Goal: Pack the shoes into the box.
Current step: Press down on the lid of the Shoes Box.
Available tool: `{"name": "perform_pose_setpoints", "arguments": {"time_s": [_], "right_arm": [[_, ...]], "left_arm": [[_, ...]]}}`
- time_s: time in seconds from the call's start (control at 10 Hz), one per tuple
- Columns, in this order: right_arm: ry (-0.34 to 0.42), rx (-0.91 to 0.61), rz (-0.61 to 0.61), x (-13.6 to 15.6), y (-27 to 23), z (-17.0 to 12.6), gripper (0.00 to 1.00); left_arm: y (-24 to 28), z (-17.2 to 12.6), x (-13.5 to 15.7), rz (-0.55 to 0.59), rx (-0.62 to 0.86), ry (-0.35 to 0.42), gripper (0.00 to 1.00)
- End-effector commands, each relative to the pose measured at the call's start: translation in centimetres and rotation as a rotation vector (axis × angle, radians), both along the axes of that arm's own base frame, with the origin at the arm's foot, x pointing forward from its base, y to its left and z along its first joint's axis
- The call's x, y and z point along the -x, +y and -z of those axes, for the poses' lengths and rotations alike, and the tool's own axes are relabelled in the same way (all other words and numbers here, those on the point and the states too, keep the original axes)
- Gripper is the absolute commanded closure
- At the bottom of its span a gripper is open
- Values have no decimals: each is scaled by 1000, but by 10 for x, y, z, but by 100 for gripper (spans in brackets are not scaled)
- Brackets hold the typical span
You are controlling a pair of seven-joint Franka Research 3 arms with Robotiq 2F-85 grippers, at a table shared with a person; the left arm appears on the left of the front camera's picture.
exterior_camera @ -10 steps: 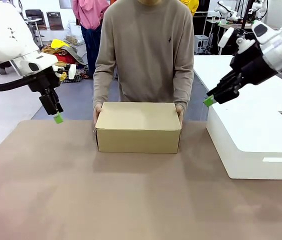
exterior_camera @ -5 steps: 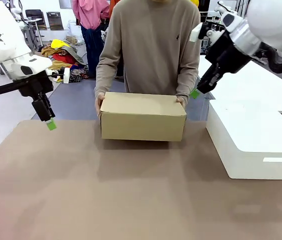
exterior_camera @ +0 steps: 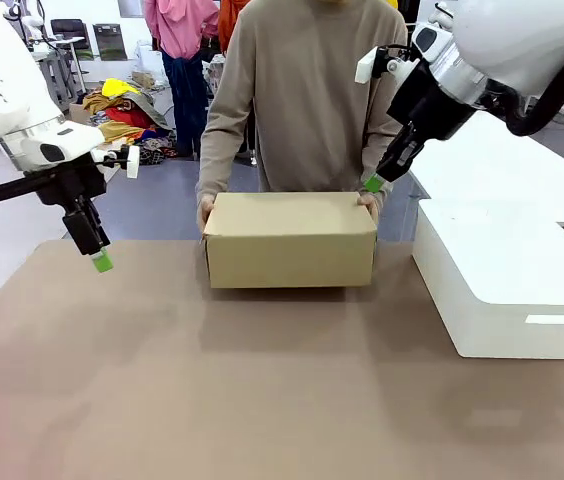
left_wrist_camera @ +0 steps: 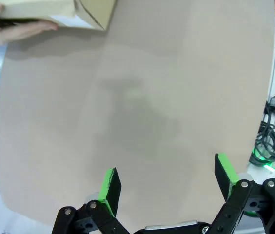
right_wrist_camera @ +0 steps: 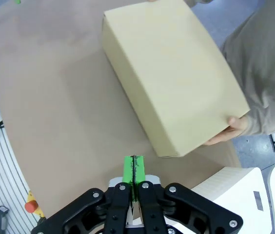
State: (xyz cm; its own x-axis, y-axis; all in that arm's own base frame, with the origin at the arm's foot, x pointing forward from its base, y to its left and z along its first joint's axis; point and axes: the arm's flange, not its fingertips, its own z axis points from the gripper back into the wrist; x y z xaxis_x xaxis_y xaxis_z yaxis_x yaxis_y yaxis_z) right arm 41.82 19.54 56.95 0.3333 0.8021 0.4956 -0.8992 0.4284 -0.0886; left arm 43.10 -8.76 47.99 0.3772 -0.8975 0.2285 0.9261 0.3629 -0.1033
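A closed tan cardboard box (exterior_camera: 290, 240) is held at both ends by a person's hands (exterior_camera: 205, 212) at the far middle of the table, its underside slightly off the surface. The shoes are out of view. My right gripper (exterior_camera: 373, 183) hangs shut and empty just above the box's far right corner, near the person's hand; the right wrist view has its pads (right_wrist_camera: 133, 168) pressed together above the box (right_wrist_camera: 171, 83). My left gripper (exterior_camera: 101, 262) hovers over the table's far left, open and empty, its fingers (left_wrist_camera: 110, 185) spread wide, the box's corner (left_wrist_camera: 86, 12) far off.
A large white block (exterior_camera: 507, 275) takes up the table's right side. The brown table surface (exterior_camera: 262, 390) spreads out in front of the box. The person (exterior_camera: 302, 90) stands at the far edge behind the box. Cables (left_wrist_camera: 274, 141) lie beyond the table edge in the left wrist view.
My right gripper closed and swung left toward the box's right end. The person lifted and shifted the box slightly. My left gripper dropped a little lower.
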Motion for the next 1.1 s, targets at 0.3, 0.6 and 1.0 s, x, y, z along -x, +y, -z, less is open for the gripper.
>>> {"name": "perform_pose_setpoints", "arguments": {"time_s": [0.3,0.6,1.0], "right_arm": [[0,-3,2,4,-3,0,100],[-3,-1,2,0,-1,-1,100],[18,34,170,-49,45,26,100]], "left_arm": [[2,-3,0,-6,-6,1,0],[2,-3,0,-6,-6,1,0],[2,-3,0,-6,-6,1,0]]}}
